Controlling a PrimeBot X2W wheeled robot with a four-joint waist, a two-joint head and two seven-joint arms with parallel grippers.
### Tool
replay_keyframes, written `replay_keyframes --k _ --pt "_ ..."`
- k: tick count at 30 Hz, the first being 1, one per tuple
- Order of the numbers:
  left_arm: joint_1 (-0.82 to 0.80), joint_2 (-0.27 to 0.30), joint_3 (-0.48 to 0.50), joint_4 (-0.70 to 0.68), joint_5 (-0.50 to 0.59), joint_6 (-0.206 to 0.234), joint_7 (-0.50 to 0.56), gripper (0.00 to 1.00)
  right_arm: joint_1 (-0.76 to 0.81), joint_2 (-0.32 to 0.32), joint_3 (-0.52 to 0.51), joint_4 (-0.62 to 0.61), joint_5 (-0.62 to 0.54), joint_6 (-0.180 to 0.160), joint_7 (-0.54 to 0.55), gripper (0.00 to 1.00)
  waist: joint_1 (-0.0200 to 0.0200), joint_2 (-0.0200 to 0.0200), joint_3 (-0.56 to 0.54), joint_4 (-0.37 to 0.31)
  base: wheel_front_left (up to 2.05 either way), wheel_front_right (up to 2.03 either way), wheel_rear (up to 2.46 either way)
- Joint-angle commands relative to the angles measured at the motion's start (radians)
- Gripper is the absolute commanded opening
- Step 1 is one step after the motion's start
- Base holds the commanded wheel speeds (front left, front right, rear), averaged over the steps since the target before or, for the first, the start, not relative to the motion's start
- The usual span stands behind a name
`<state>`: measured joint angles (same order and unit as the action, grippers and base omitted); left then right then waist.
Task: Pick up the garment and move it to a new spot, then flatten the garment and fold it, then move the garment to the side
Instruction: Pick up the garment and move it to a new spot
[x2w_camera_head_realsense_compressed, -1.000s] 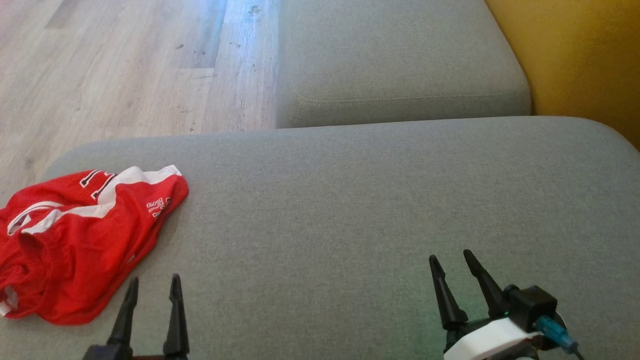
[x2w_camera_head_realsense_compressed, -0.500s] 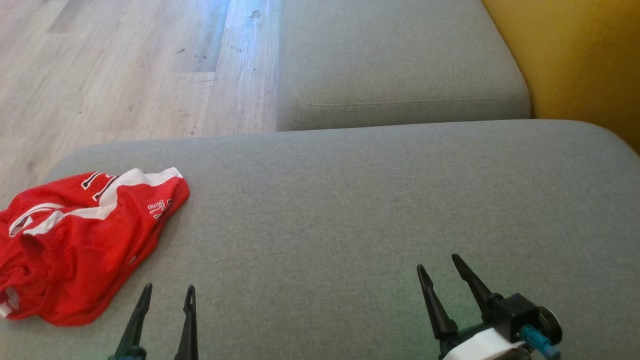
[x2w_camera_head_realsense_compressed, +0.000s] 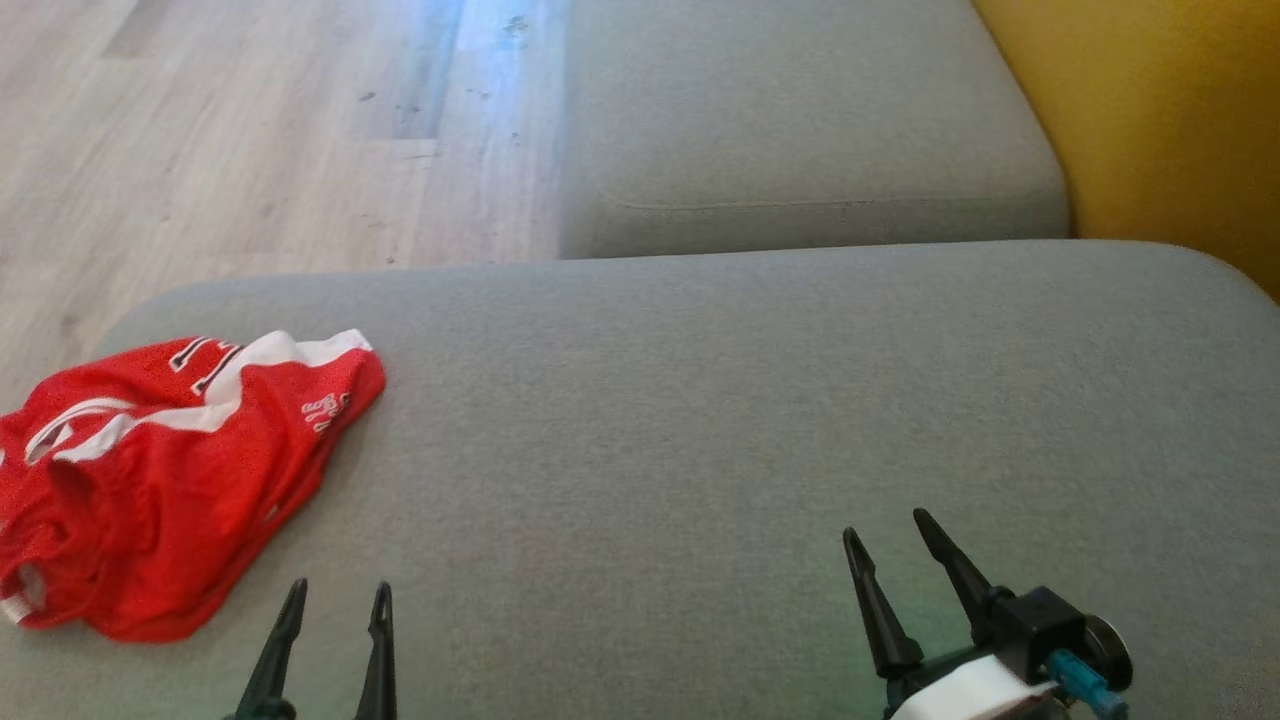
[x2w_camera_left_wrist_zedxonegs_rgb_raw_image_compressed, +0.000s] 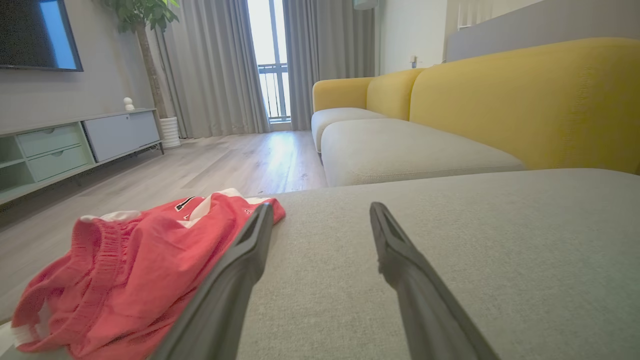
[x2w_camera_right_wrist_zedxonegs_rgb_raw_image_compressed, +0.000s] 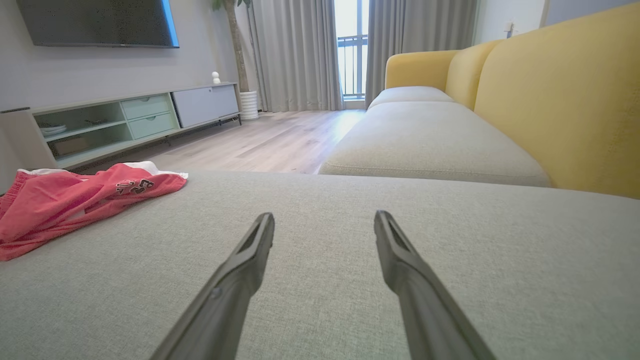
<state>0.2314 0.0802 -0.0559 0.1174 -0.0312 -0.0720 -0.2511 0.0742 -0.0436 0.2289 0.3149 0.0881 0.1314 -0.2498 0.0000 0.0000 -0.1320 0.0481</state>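
The garment (x2w_camera_head_realsense_compressed: 170, 480) is a crumpled red sports piece with white trim, lying at the left end of the grey sofa cushion (x2w_camera_head_realsense_compressed: 760, 400). It also appears at the lower left of the left wrist view (x2w_camera_left_wrist_zedxonegs_rgb_raw_image_compressed: 130, 270) and at the far left of the right wrist view (x2w_camera_right_wrist_zedxonegs_rgb_raw_image_compressed: 65, 200). My left gripper (x2w_camera_head_realsense_compressed: 337, 595) is open just right of the garment's near edge, apart from it. Over bare cushion at the lower right, my right gripper (x2w_camera_head_realsense_compressed: 888, 528) is open and holds nothing. Both wrist views show open fingers (x2w_camera_left_wrist_zedxonegs_rgb_raw_image_compressed: 320, 210) (x2w_camera_right_wrist_zedxonegs_rgb_raw_image_compressed: 324, 218) above the fabric.
A second grey cushion (x2w_camera_head_realsense_compressed: 800, 120) lies beyond, with the yellow sofa back (x2w_camera_head_realsense_compressed: 1170, 130) at the right. Wooden floor (x2w_camera_head_realsense_compressed: 250, 140) runs past the cushion's left and far edges. A TV unit (x2w_camera_right_wrist_zedxonegs_rgb_raw_image_compressed: 125, 120), curtains and a plant stand across the room.
The left gripper has drawn back toward the bottom edge, showing less of its fingers. The right gripper has shifted slightly left. The garment lies as before; the camera has moved a little.
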Motion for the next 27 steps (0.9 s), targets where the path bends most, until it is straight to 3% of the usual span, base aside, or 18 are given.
replay_keyframes --k 1,7,13,17,27 --pt "-0.048 -0.007 0.044 -0.026 0.008 -0.003 -0.011 1.00 -0.026 -0.007 0.020 -0.033 0.003 -0.001 -0.012 1.00 0.0000 0.0000 0.000 0.018 0.00 0.00 0.00" --pt "-0.031 -0.003 0.055 -0.005 0.012 0.000 -0.011 1.00 0.014 -0.007 0.035 -0.031 0.014 -0.001 -0.012 1.00 0.0000 0.0000 -0.017 0.122 0.00 0.00 0.00" --pt "-0.012 0.002 0.066 -0.008 0.016 0.007 -0.011 1.00 0.037 -0.007 0.047 -0.036 0.025 -0.001 -0.012 1.00 0.0000 0.0000 -0.030 0.280 0.00 0.00 0.00" --pt "-0.004 0.003 0.098 -0.031 0.004 0.019 -0.011 1.00 0.002 -0.007 0.070 -0.036 0.020 -0.001 -0.012 1.00 0.0000 0.0000 0.012 0.350 0.00 0.00 0.00" --pt "0.014 -0.013 0.205 -0.093 -0.025 0.047 -0.011 1.00 -0.101 -0.007 0.151 0.011 0.020 -0.001 -0.012 1.00 0.0000 0.0000 0.080 0.430 0.00 0.00 0.00"
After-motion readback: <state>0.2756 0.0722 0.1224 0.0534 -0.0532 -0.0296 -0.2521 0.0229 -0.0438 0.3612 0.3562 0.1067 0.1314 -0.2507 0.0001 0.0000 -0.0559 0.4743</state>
